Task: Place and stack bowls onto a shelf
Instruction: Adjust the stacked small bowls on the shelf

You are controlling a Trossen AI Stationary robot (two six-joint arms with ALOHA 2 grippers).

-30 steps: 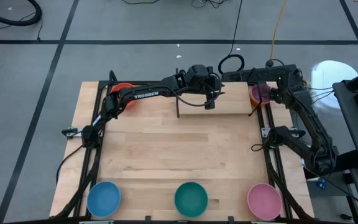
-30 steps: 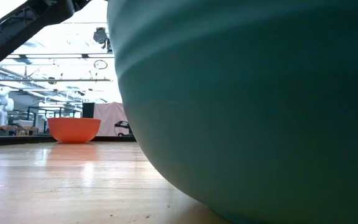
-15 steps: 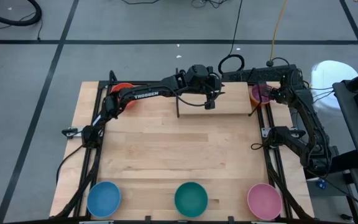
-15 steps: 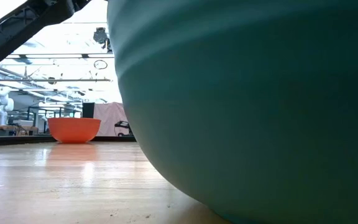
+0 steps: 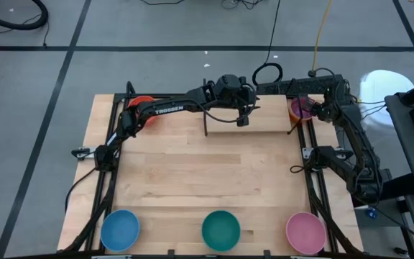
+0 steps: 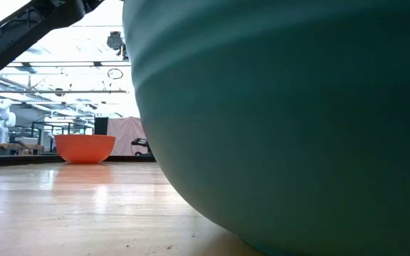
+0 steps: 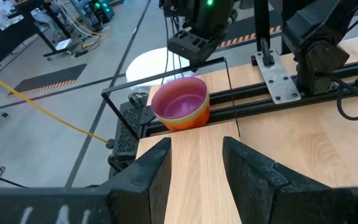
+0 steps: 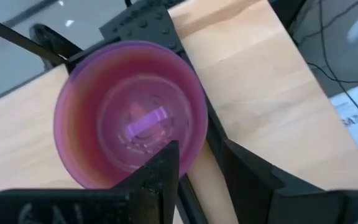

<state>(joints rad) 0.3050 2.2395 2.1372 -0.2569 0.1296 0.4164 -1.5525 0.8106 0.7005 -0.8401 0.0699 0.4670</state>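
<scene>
A purple bowl [image 7: 180, 99] sits nested in an orange bowl [image 7: 188, 120] at the right end of the light-wood shelf [image 5: 268, 122], by the table's far right corner. My right gripper [image 8: 197, 168] is open, directly above this stack [image 5: 299, 108]. One finger is over the bowl's inside and the other is outside its rim. My left gripper [image 7: 194, 162] is open and hovers over the shelf board [image 7: 194, 134], pointing toward the stack and touching nothing. It shows in the high view [image 5: 243, 117] too. My right gripper comes at the purple bowl [image 8: 129, 130] from above, with the rim's near part [image 8: 199, 140] between its open fingers. I cannot tell whether either finger touches the rim. The bowl stays nested in the orange one.
A red-orange bowl [image 5: 141, 104] stands at the table's far left and shows in the low view [image 6: 84, 148] as well. Blue [image 5: 120, 229], teal [image 5: 221, 229] and pink [image 5: 305, 232] bowls line the near edge. The teal bowl [image 6: 283, 121] fills most of the low view.
My right arm's elbow has swung a little toward the table's left, while its gripper has stayed over the purple bowl. The bowls have kept their places.
</scene>
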